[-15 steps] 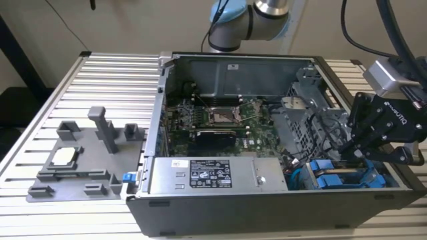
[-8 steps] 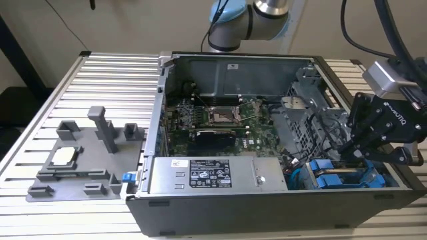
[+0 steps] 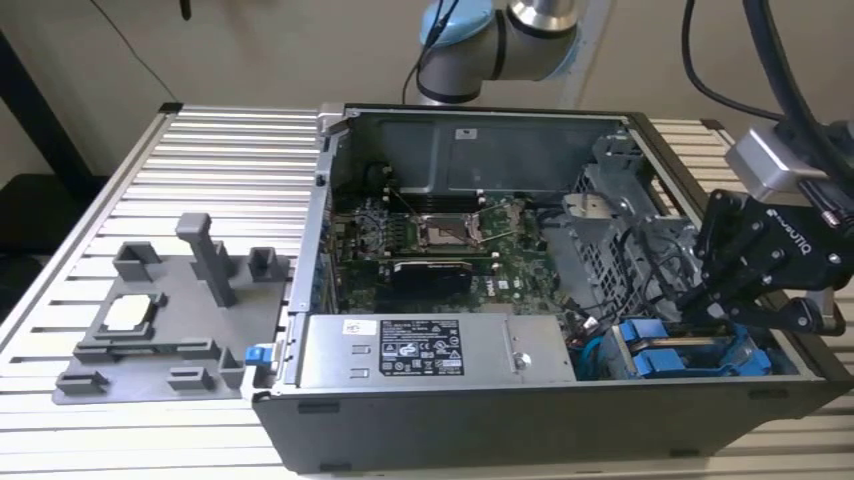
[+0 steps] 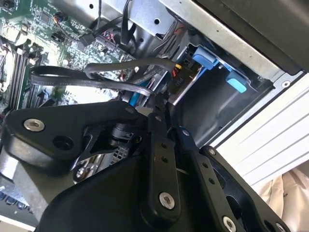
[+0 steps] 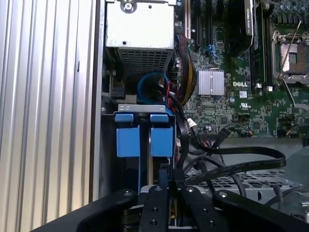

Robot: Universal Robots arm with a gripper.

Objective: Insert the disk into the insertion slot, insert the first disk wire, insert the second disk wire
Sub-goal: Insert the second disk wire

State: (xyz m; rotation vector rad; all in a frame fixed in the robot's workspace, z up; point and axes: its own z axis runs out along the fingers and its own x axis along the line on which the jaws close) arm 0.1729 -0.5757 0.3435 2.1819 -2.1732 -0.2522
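Jaws [image 5: 166,186] at the drive cage, beside the seated disk [image 5: 161,141].
Fingers nearly closed, seemingly pinching a black wire [image 5: 241,166] connector just ahead of them.

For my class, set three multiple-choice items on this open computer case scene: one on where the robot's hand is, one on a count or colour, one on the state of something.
1. Where is the black robot hand?
A. over the grey plastic fixture plate
B. at the drive bay corner of the open dark grey computer case
C. above the processor socket

2. How many bright blue plastic carrier ends sit side by side in the bay in the first wrist view?
A. one
B. two
C. four

3. What is the state of the case?
A. side panel off, green motherboard exposed
B. closed
C. lying empty

Answers:
1. B, the hand hangs by the blue carriers at the exterior view's right.
2. B, two blue tabs show next to each other.
3. A, the board and silver power supply box are in plain sight.
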